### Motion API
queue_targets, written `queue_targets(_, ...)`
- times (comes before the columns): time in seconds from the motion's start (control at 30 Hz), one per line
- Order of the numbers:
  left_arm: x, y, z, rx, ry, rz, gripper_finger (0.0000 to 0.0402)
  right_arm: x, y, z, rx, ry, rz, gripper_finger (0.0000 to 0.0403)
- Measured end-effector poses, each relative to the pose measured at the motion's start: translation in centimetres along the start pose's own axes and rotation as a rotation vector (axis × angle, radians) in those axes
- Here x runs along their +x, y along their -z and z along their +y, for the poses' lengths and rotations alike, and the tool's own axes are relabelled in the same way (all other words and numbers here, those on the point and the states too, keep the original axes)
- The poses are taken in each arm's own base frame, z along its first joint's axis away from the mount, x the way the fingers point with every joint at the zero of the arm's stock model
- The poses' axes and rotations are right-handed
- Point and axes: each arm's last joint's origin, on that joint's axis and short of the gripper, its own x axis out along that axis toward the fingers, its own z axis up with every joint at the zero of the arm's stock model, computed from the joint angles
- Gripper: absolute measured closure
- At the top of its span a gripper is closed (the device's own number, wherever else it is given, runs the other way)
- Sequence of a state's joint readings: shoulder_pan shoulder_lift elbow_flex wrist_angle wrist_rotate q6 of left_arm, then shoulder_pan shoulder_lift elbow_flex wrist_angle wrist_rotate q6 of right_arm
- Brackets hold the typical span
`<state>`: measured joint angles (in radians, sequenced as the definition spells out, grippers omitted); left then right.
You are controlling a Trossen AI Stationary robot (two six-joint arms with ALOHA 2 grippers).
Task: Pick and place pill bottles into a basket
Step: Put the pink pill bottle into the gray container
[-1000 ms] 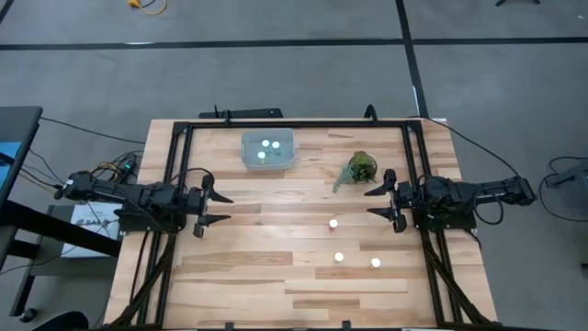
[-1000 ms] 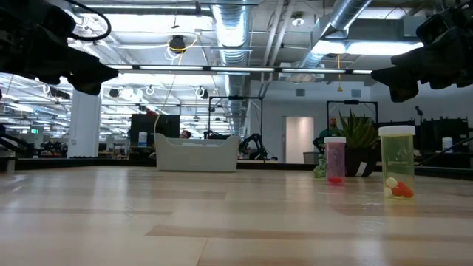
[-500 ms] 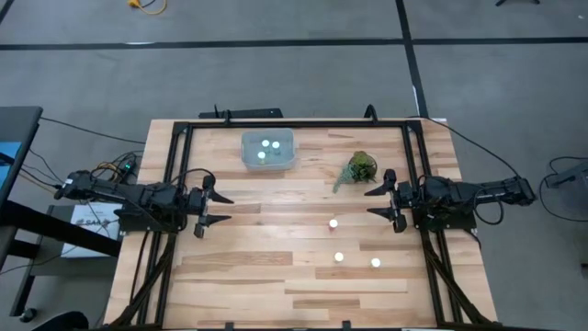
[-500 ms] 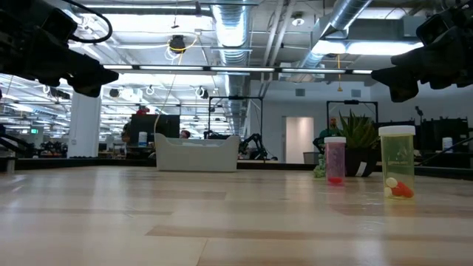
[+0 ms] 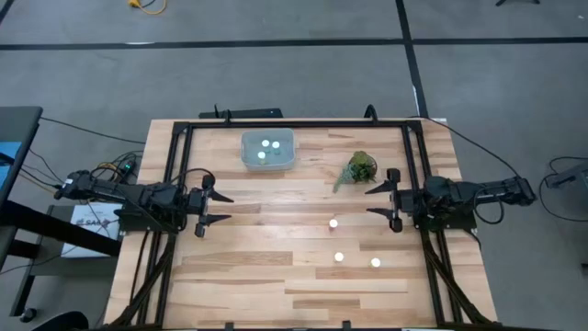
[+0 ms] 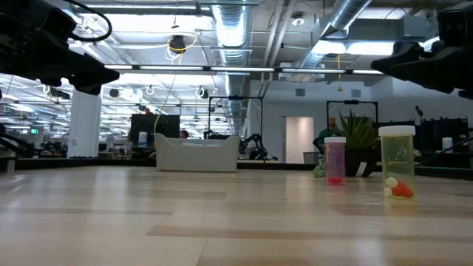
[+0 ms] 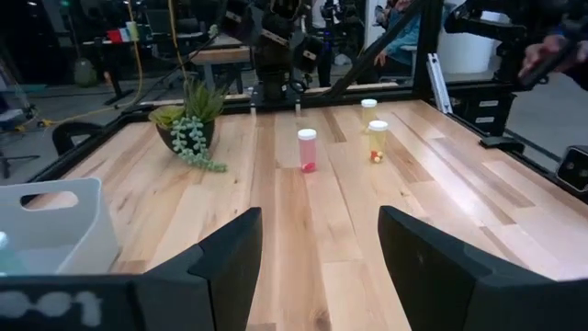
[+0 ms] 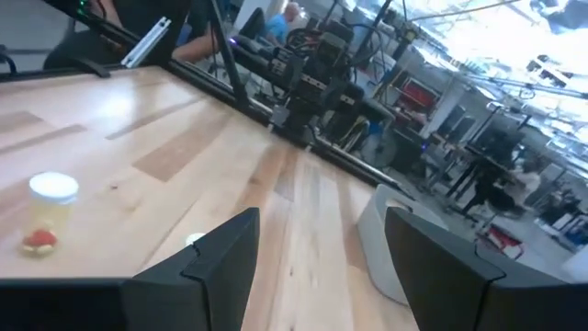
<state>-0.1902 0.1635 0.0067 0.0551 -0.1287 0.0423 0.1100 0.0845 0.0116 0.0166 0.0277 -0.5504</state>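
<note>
The pale basket [image 5: 267, 149] stands at the far middle of the table with three white-capped pill bottles [image 5: 265, 148] inside. Three more bottles stand upright on the wood right of centre: one [image 5: 333, 222] nearest my right gripper, two [image 5: 339, 257] [image 5: 376, 263] nearer the front edge. The left wrist view shows them as a pink bottle [image 7: 307, 149] and two pale ones [image 7: 377, 141] [image 7: 368, 105]. My left gripper [image 5: 223, 209] is open and empty at the table's left side. My right gripper [image 5: 370, 202] is open and empty at the right side, above the table.
A green leafy sprig [image 5: 360, 167] in a small pot sits far of my right gripper, right of the basket. A black frame [image 5: 294, 123] runs along the table's edges. Bare wood lies between the two grippers.
My right gripper has turned in place, still open. The bottles and the basket have stayed where they were.
</note>
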Motion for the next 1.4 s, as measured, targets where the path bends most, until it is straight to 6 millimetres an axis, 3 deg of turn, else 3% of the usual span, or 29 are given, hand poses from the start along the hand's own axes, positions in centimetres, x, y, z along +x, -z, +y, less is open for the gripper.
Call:
queue_targets(0.27,-0.4,-2.0,-0.3,0.155,0.122,-0.228,0.0193,0.0,-0.1,-0.1,0.139,0.006,-0.017,0.0172)
queue_targets(0.63,-0.9,-2.1,0.0,0.096,0.039,-0.242,0.0193,-0.2,-1.7,-1.1,0.761,0.042,-0.215,0.0172)
queue_targets(0.97,-0.8,-1.2,0.0,0.047,0.05,-0.154,0.0193,-0.4,-2.2,-1.6,0.703,0.103,-0.27,0.0172)
queue_targets(1.17,-0.7,-0.8,-0.1,0.007,0.063,-0.103,0.0193,-0.5,-2.7,-2.0,0.575,0.144,-0.307,0.0172)
queue_targets(1.4,-0.7,-0.8,-0.1,0.009,0.063,-0.103,0.0193,0.4,-4.1,-3.2,0.541,0.259,-0.19,0.0172)
